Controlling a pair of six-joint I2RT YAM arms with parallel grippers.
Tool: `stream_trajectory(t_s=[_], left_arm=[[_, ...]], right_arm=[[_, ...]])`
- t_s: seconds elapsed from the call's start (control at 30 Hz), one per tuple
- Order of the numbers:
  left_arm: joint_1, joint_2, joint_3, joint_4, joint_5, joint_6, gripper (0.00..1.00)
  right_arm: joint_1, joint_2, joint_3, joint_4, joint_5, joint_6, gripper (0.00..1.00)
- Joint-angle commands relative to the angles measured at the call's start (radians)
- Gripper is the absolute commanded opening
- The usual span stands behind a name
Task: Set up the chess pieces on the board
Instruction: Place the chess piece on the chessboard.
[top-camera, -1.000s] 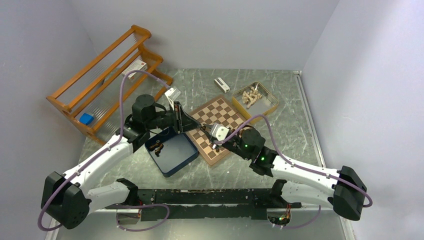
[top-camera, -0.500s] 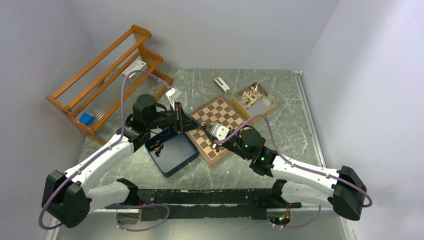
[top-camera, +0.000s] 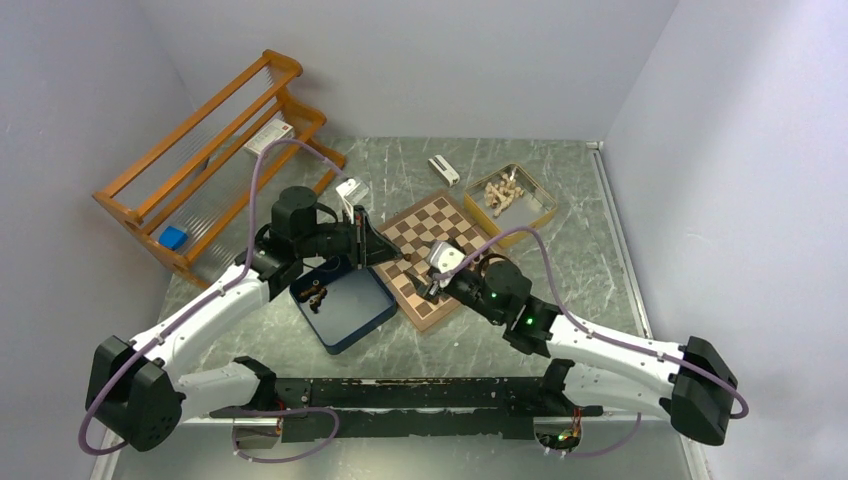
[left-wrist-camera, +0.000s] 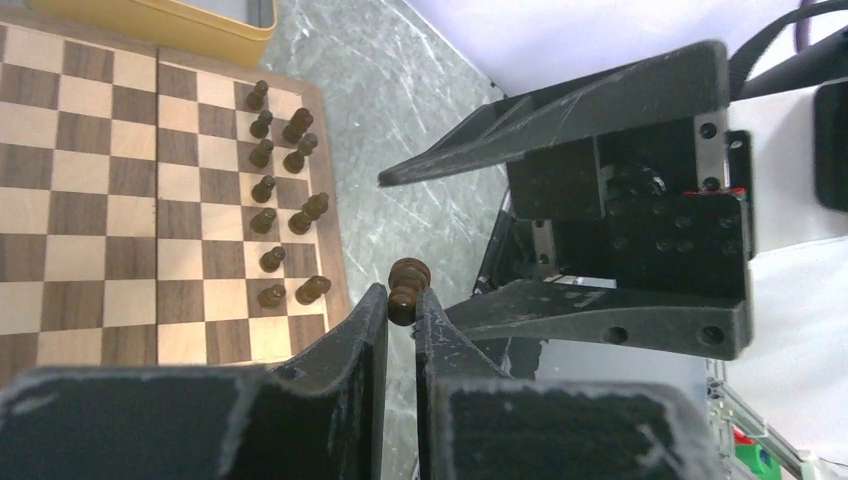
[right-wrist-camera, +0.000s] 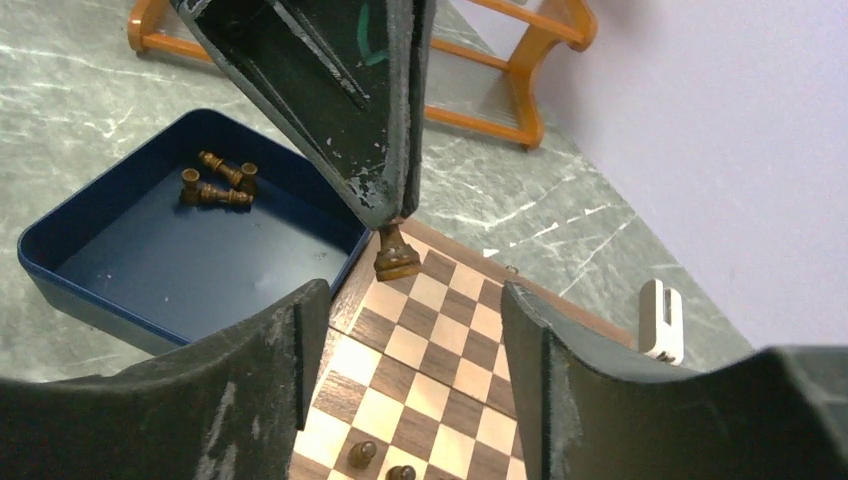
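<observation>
Dark brown turned wood is what matters here: from above, the left hand (top-camera: 385, 250) reaches past the blue box (top-camera: 345, 305) to the near-left edge of the board (top-camera: 440, 235), and the right hand (top-camera: 433, 272) meets it there above the worktop (top-camera: 590, 260). A tin (top-camera: 510, 195) of pale pieces stands behind the board. From the left wrist, that hand's fingers are pinched nearly shut on one dark piece (left-wrist-camera: 407, 290), held just off the board's border. The right hand's two fingers stand well apart beyond it, holding nothing. Other chess pieces (left-wrist-camera: 264, 188) stand upright in two lines along the nearest board edge, the outer line showing gaps. From the right wrist, the held piece hangs from the left fingertips (right-wrist-camera: 385, 195) by its upper part, its flared base free over the board's corner squares, with the spread right fingers to either side and lower. A few more dark pieces lie tipped over in the box. I judge this a pass from right hand to left, just made, or a set-down about to begin. If it is a pass, the right hand must draw clear of the free lower body before the left carries the piece off. Which kind of piece it is I cannot tell.
</observation>
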Motion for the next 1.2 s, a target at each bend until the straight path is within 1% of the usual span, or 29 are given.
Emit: stream_trajectory(t_s=[0.0,0.07,0.1,0.13,0.17,0.3,0.33,0.4,0.43,0.47,0.53,0.63,0.73,0.83,0.97,1.17], left_arm=[[-0.002,0.01,0.058,-0.099,-0.052,0.126,0.05],[-0.005,0.014,0.072,-0.152,-0.097,0.18,0.05],[-0.009,0.019,0.084,-0.181,-0.123,0.207,0.05],[-0.015,0.023,0.094,-0.21,-0.145,0.234,0.05],[-0.023,0.027,0.108,-0.238,-0.169,0.259,0.05],[-0.085,0.05,0.16,-0.335,-0.29,0.355,0.05],[-0.103,0.055,0.17,-0.352,-0.323,0.369,0.05],[-0.139,0.065,0.182,-0.371,-0.38,0.396,0.05],[-0.156,0.068,0.184,-0.376,-0.402,0.402,0.05],[-0.171,0.071,0.184,-0.379,-0.42,0.409,0.05],[-0.198,0.08,0.183,-0.385,-0.466,0.417,0.05],[-0.252,0.111,0.195,-0.407,-0.549,0.428,0.05],[-0.299,0.155,0.222,-0.436,-0.628,0.465,0.05],[-0.356,0.198,0.242,-0.446,-0.704,0.467,0.05],[-0.428,0.269,0.276,-0.468,-0.789,0.455,0.05],[-0.504,0.383,0.32,-0.527,-0.897,0.446,0.05]], right_arm=[[-0.003,-0.053,-0.012,-0.06,0.09,0.112,0.7],[-0.005,-0.066,-0.019,-0.085,0.13,0.151,0.77],[-0.007,-0.072,-0.023,-0.095,0.145,0.171,0.83],[-0.01,-0.077,-0.027,-0.105,0.164,0.191,0.94],[-0.012,-0.082,-0.03,-0.113,0.183,0.213,0.99],[-0.038,-0.094,-0.035,-0.134,0.264,0.324,1.0],[-0.044,-0.092,-0.033,-0.137,0.307,0.373,1.0],[-0.074,-0.071,0.005,-0.214,0.491,0.589,1.0],[-0.097,-0.054,0.043,-0.294,0.552,0.696,1.0],[-0.138,-0.034,0.081,-0.382,0.568,0.766,1.0],[-0.224,0.007,0.148,-0.52,0.519,0.846,1.0],[-0.312,0.029,0.174,-0.606,0.479,0.915,1.0],[-0.373,-0.01,0.138,-0.601,0.455,0.968,1.0],[-0.46,-0.058,0.101,-0.589,0.398,1.013,1.0],[-0.548,-0.076,0.11,-0.623,0.322,1.052,1.0],[-0.605,-0.129,0.103,-0.628,0.275,1.063,1.0]])
